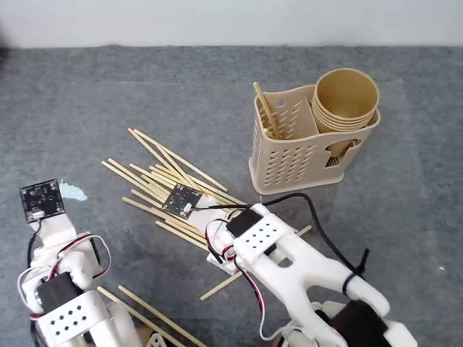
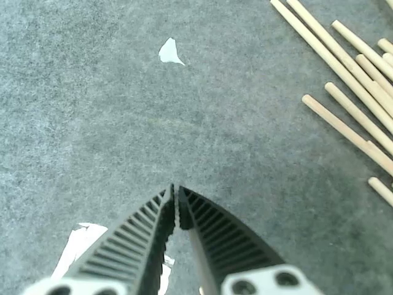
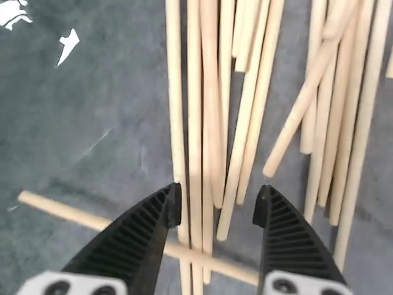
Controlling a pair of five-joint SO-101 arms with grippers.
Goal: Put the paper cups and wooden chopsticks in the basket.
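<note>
Many wooden chopsticks point(image 3: 209, 110) lie beneath the spread right gripper point(image 3: 218, 198) while the left gripper point(image 2: 175, 193) hangs pressed together

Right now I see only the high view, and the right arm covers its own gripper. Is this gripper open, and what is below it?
Observer: The right gripper is open. Several chopsticks lie side by side, running between its jaws.
Operator: Does anything cross them there?
Observer: Yes. One single chopstick lies crosswise to the others, close to the fingertips. I cannot tell whether it is above or below them.
Operator: And the left gripper?
Observer: The left gripper is shut with nothing in it, over bare grey mat.
</note>
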